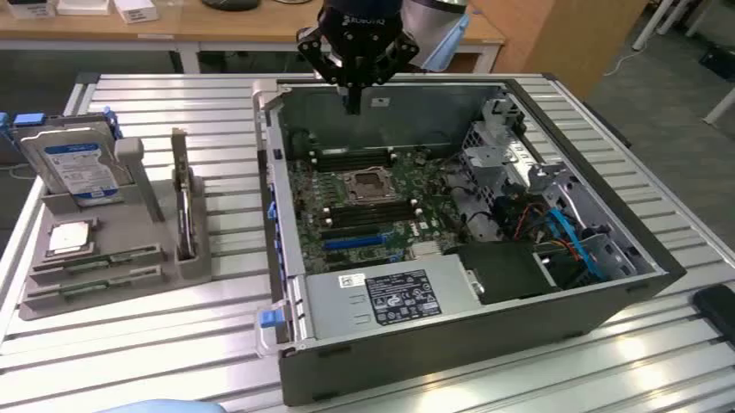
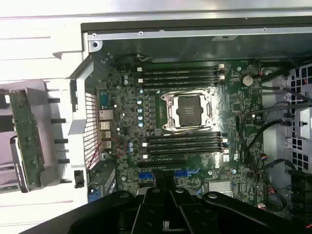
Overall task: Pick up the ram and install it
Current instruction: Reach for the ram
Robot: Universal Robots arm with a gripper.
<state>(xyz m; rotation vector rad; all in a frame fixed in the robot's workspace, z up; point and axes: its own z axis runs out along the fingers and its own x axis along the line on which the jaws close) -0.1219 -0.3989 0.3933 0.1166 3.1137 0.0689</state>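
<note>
Gripper (image 1: 354, 105) is hovering, fingers clenched on nothing, above the open computer case (image 1: 483, 340), while the ram (image 1: 101, 258) is lying well apart in the grey holder (image 1: 138, 225).

You have the open computer case (image 1: 460, 344) lying on its side on the tabletop (image 1: 172, 103), toward the exterior view's right. Inside it the motherboard (image 1: 344, 206) lies flat, with the processor socket (image 1: 367, 183) in its middle and memory slots (image 1: 370, 211) on the socket's near and far sides. The power supply (image 1: 391, 297) sits at the near end, and the drive cage (image 1: 505, 146) is along the exterior view's right. The gripper (image 1: 354, 105) hangs above the case's far end. Beside the case, on the exterior view's left, a holder (image 1: 150, 228) carries the hard drive (image 1: 78, 168) upright at the back and the expansion card (image 1: 181, 202) on edge nearest the case. The ram (image 1: 98, 260) lies flat at the holder's front, with a second stick (image 1: 92, 286) just before it.
</note>
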